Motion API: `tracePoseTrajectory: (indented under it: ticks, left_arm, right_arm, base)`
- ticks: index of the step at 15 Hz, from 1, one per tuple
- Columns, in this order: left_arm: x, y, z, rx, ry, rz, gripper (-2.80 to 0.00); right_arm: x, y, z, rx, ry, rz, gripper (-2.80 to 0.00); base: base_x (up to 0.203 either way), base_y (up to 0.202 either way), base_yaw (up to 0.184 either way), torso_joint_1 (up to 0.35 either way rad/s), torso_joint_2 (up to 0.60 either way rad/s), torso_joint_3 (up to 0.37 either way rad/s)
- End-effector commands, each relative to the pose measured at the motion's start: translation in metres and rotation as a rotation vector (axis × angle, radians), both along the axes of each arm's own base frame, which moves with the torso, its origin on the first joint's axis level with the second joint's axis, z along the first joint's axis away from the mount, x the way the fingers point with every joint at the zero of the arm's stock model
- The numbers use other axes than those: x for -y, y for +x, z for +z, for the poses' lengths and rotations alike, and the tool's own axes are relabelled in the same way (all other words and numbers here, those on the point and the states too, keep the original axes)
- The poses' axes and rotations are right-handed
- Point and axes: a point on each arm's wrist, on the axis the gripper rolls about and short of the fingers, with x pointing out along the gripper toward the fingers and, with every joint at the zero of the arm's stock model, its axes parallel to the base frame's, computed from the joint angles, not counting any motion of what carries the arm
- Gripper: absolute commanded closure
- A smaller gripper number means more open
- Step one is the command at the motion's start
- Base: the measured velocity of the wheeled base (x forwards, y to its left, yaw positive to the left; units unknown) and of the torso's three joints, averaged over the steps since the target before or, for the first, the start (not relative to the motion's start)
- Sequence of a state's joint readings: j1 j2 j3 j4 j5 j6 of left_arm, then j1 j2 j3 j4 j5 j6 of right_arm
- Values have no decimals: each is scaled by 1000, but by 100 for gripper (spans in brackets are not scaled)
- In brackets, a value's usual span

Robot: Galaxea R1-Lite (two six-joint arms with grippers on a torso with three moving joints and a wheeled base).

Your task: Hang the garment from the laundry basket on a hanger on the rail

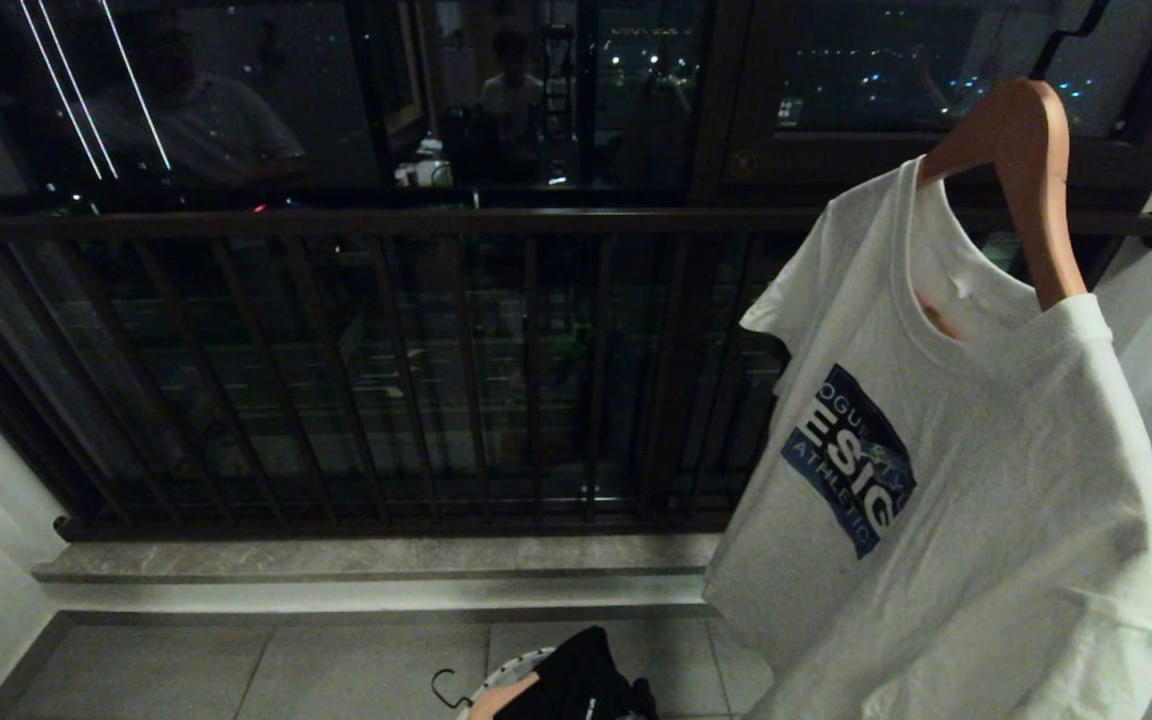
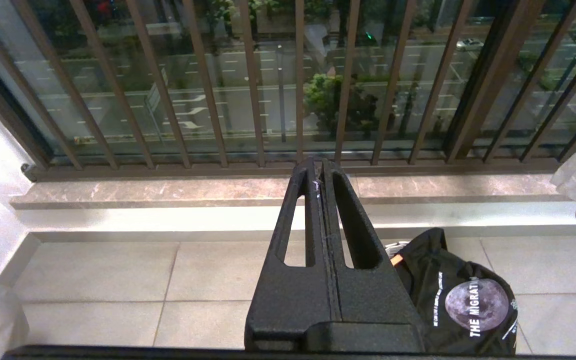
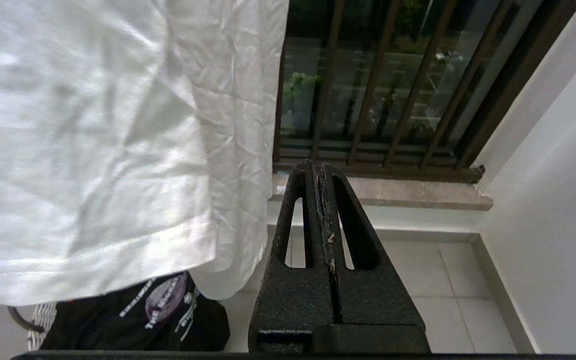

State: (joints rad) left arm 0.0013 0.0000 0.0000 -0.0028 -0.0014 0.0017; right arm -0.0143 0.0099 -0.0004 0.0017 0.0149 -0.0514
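Note:
A white T-shirt (image 1: 946,470) with a blue chest print hangs on a wooden hanger (image 1: 1021,160) at the right, in front of the dark rail (image 1: 436,222). Its hem fills much of the right wrist view as white cloth (image 3: 98,150). The laundry basket (image 1: 506,672) shows only a sliver of rim at the bottom edge, with a black garment (image 1: 586,680) heaped in it, also seen as black printed cloth (image 2: 463,300). My left gripper (image 2: 320,167) is shut and empty above the floor. My right gripper (image 3: 317,170) is shut and empty beside the white shirt's hem.
Dark vertical bars (image 1: 336,380) close the window behind the rail, above a stone sill (image 1: 366,560). A spare hanger's black hook (image 1: 448,688) sticks out by the basket. White walls (image 3: 553,200) stand on both sides. Reflections of people show in the glass (image 1: 196,110).

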Motion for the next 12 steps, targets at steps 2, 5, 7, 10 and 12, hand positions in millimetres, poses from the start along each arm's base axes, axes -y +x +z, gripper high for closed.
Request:
tracePoseTrajectory:
  ticks: [2, 5, 7, 10, 12]
  left_arm:
    - [0, 0, 0, -1, 0, 0, 0]
    - [0, 0, 0, -1, 0, 0, 0]
    - [0, 0, 0, -1, 0, 0, 0]
    - [0, 0, 0, -1, 0, 0, 0]
    - [0, 0, 0, -1, 0, 0, 0]
  right_arm:
    - [0, -1, 0, 11, 5, 1, 0]
    - [0, -1, 0, 10, -4, 1, 0]
    - [0, -1, 0, 8, -10, 0, 0]
    - [0, -1, 0, 8, -13, -1, 0]
    - [0, -1, 0, 8, -6, -1, 0]
  base:
    - [0, 0, 0, 0, 0, 0]
    - [0, 0, 0, 0, 0, 0]
    - [0, 0, 0, 0, 0, 0]
    - [0, 0, 0, 0, 0, 0]
    - [0, 0, 0, 0, 0, 0]
